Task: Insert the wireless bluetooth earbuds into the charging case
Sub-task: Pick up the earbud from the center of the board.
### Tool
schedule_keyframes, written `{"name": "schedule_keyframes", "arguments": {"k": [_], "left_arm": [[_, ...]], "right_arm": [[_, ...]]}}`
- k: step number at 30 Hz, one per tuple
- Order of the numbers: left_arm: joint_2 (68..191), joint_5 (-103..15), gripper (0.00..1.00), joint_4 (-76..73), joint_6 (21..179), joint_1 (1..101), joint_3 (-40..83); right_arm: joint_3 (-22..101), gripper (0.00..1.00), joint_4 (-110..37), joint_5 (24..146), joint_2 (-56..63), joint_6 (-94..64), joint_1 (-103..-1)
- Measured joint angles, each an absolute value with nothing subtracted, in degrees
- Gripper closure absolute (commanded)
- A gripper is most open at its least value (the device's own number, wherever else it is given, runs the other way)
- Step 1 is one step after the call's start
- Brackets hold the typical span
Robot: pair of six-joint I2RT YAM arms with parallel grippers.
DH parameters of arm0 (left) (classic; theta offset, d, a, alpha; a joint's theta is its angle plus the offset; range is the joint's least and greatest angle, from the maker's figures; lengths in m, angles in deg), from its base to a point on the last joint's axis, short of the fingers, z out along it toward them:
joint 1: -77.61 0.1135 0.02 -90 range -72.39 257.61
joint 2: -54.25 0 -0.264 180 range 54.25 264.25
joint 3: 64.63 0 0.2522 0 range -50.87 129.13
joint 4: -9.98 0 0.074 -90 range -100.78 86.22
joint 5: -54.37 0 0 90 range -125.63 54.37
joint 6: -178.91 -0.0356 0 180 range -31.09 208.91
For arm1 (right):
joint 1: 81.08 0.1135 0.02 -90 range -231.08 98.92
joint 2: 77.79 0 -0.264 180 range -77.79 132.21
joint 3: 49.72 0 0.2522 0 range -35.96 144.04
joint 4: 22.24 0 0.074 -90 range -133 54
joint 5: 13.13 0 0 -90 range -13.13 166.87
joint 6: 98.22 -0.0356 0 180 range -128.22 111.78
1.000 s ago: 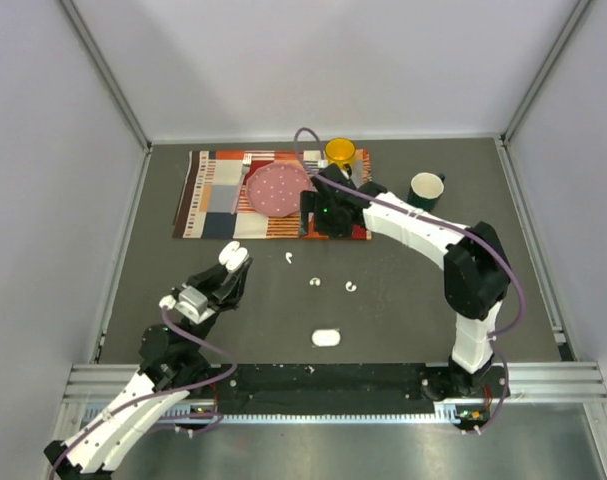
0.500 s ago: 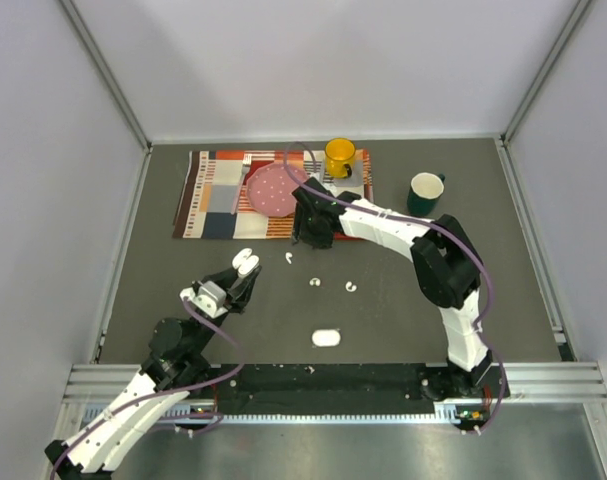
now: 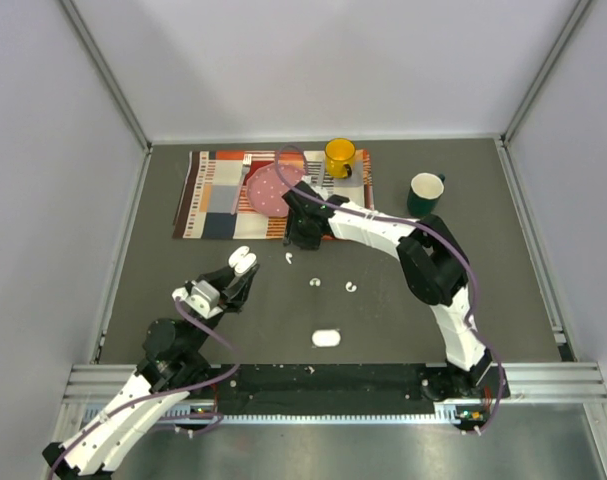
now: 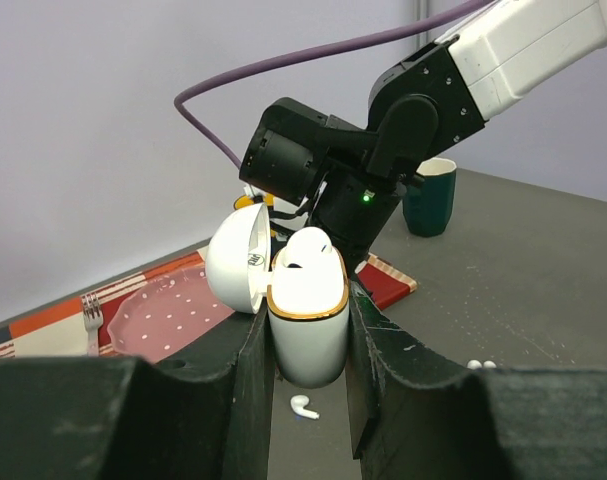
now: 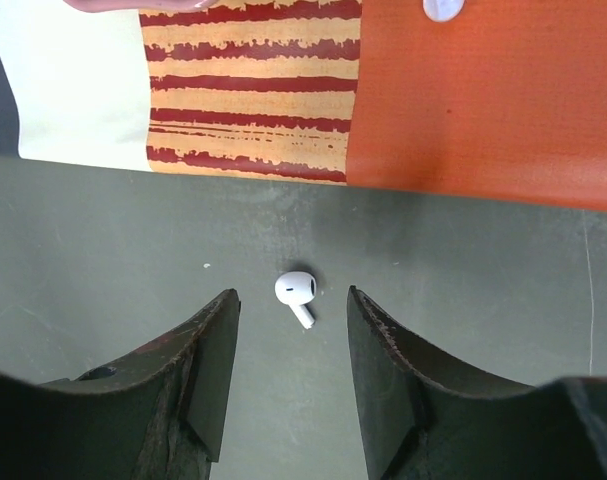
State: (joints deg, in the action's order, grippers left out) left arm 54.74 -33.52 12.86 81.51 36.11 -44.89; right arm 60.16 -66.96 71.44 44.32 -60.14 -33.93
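Earbud (image 5: pixel 296 288) lay on the counter (image 5: pixel 103 250) between the spread fingers of the right tool (image 5: pixel 291 296), so pickup was in hand and needed a gentle squeeze, while the left tool (image 4: pixel 308 345) pinched the open case (image 4: pixel 308 300).

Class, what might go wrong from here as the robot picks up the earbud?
1. The earbud is tiny and lies loose between the right fingers; an off-centre pinch may flick it away.
2. The open case is held by its sides in the left fingers; pushing may tilt it.
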Motion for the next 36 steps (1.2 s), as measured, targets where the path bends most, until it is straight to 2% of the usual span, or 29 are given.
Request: {"name": "schedule_keyframes", "arguments": {"k": [36], "left_arm": [[54.7, -34.7, 1.0, 13.1, 82.8, 36.1, -44.1]], "right_arm": [[62.8, 0.62, -66.9, 70.3, 48.8, -60.9, -31.3]]}}
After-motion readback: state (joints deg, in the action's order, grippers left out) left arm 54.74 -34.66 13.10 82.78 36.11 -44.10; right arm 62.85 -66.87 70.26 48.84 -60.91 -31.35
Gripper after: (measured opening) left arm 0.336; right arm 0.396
